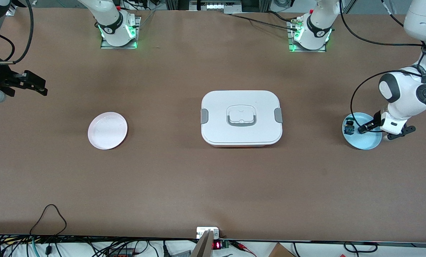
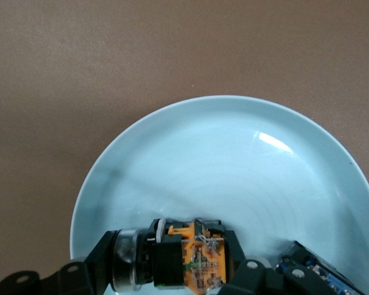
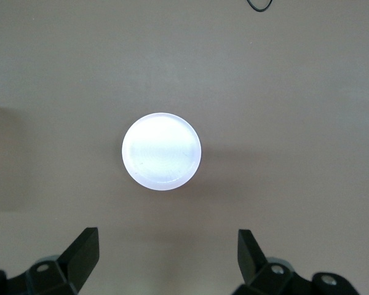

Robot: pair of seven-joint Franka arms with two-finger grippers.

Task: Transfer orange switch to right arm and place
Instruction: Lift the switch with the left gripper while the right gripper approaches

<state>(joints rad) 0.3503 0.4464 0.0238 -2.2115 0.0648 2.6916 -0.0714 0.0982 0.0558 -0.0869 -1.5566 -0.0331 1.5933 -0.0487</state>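
Observation:
The orange switch, black with orange parts and a silver end, lies on its side low in the light blue plate. My left gripper is shut on it, one finger at each end. In the front view the left gripper is down in the blue plate at the left arm's end of the table. My right gripper is open and empty, up in the air at the right arm's end. In the right wrist view its fingertips stand wide apart, with the pink plate seen below.
A black switch with blue-green parts lies in the same blue plate beside the left gripper; it also shows in the left wrist view. A white lidded box stands mid-table. The pink plate is empty.

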